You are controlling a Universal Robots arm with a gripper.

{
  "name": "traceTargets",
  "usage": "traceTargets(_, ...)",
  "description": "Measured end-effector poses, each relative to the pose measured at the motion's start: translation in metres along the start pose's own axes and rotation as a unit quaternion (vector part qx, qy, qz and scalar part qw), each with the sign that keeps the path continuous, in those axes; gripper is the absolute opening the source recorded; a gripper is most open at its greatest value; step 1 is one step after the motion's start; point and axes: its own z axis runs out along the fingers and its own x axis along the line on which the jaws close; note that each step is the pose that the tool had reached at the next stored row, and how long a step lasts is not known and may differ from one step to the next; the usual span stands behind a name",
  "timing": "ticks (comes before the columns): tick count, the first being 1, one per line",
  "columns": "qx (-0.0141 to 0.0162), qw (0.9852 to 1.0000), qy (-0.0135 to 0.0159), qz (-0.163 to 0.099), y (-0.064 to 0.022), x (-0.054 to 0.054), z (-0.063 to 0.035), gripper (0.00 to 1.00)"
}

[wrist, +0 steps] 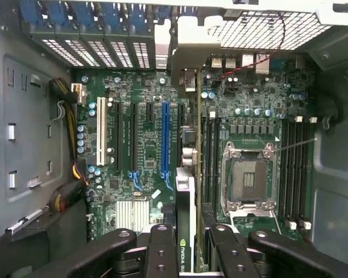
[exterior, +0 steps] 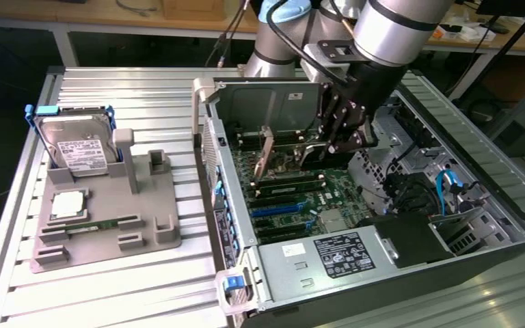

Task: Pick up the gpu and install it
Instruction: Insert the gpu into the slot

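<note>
We see the black claw (wrist: pixel 188 237) pinching the thin black gpu card (wrist: pixel 185 194), lettered NVIDIA, over the green motherboard (wrist: pixel 140 136).

hard drive (exterior: pixel 78 150): in holder (exterior: pixel 107 225), exterior view's left | case (exterior: pixel 276 277): beside holder, exterior view's right | gpu (wrist: pixel 185 220): in case, over board (wrist: pixel 140 139)

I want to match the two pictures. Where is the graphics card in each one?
Exterior view: the graphics card hangs from the fingers inside the open computer case.
Wrist view: the graphics card stands edge-on between the fingers, over the green board.
Shared landmark: the long blue slot on that board.
</note>
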Motion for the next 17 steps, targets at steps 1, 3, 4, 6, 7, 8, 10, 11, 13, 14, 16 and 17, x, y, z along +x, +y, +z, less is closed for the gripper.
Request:
traceTargets(1,0.0002,1.0,-0.0001,0.001,0.0,0.001,0.0016,0.27)
traceTargets(3,0.0007,1.0,-0.0001,0.002,0.0,0.004,0.005,0.27)
traceTargets(4,0.001,1.0,-0.0001,0.002,-0.0001,0.006,0.0072,0.27)
traceTargets(6,0.0015,1.0,-0.0001,0.003,-0.0001,0.009,0.01,0.27)
traceTargets(7,0.0017,1.0,-0.0001,0.004,-0.0001,0.01,0.0114,0.27)
traceTargets(8,0.0019,1.0,-0.0001,0.004,-0.0001,0.011,0.0128,0.27)
traceTargets(10,0.0025,1.0,-0.0001,0.004,-0.0002,0.013,0.0155,0.27)
traceTargets(11,0.0027,1.0,-0.0001,0.005,-0.0002,0.014,0.0169,0.27)
traceTargets(13,0.0031,1.0,-0.0004,0.005,-0.0002,0.015,0.0204,0.27)
traceTargets(14,0.0033,1.0,-0.0007,0.005,-0.0002,0.016,0.0215,0.27)
traceTargets(16,0.0034,1.0,-0.0016,0.005,-0.0003,0.016,0.0238,0.27)
traceTargets(17,0.0035,1.0,-0.0025,0.005,-0.0004,0.016,0.0258,0.27)
